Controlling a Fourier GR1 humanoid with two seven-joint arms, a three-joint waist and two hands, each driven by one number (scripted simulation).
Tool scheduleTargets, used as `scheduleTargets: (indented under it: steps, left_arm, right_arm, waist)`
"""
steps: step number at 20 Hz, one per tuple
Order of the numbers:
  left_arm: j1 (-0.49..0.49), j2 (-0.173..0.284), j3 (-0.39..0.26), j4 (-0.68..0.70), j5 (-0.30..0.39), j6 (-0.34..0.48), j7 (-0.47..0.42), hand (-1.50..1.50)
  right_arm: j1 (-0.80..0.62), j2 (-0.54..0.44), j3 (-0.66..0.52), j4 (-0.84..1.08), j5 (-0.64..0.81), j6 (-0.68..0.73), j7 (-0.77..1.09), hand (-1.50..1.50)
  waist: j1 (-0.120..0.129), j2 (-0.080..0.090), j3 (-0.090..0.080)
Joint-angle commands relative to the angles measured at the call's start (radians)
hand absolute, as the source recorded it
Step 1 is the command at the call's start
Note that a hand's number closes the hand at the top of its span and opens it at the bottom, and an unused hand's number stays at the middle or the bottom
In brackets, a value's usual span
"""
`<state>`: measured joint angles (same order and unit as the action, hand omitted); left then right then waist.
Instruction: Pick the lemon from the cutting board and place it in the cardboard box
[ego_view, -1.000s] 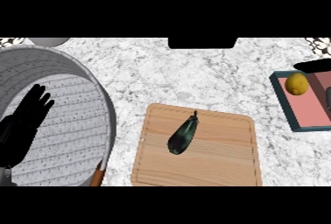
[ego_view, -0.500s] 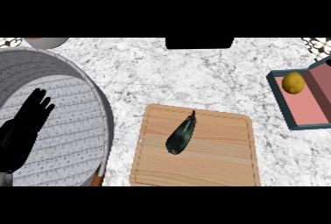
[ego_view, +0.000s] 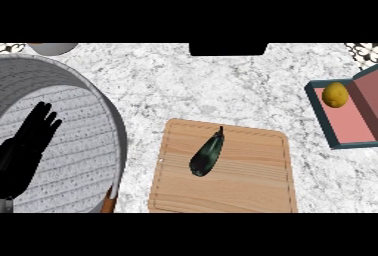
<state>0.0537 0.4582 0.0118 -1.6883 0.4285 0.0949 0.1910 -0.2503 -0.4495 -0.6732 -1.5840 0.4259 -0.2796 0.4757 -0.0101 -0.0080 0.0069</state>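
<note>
Eggplant (ego_view: 207, 155) lies on cutting board (ego_view: 221, 192); lemon (ego_view: 336, 94) in box (ego_view: 341, 142); left hand (ego_view: 26, 147) fingers straight.

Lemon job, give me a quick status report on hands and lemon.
Left hand open, resting over the grey basin. Right hand not in view. Lemon already lying in the box at right. Cutting board holds only a dark eggplant.

One head view looks steeply down on the counter (ego_view: 221, 85) (cutting board (ego_view: 244, 185) near bottom centre).
</note>
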Motion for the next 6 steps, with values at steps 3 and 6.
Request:
scheduleTargets:
  steps: [3,6]
  left_arm:
    - [-0.090,-0.035,0.020,0.126,-0.024,-0.037,-0.020,0.00]
    - [-0.030,-0.063,0.015,0.062,-0.027,-0.030,-0.030,0.00]
  right_arm:
    - [0.163,0.007,-0.071,-0.149,-0.123,0.090,-0.032,-1.50]
    - [0.164,-0.018,-0.088,-0.106,-0.121,0.087,-0.048,-1.50]
  waist:
    - [-0.004,0.007,-0.007]
    - [0.006,0.007,-0.007]
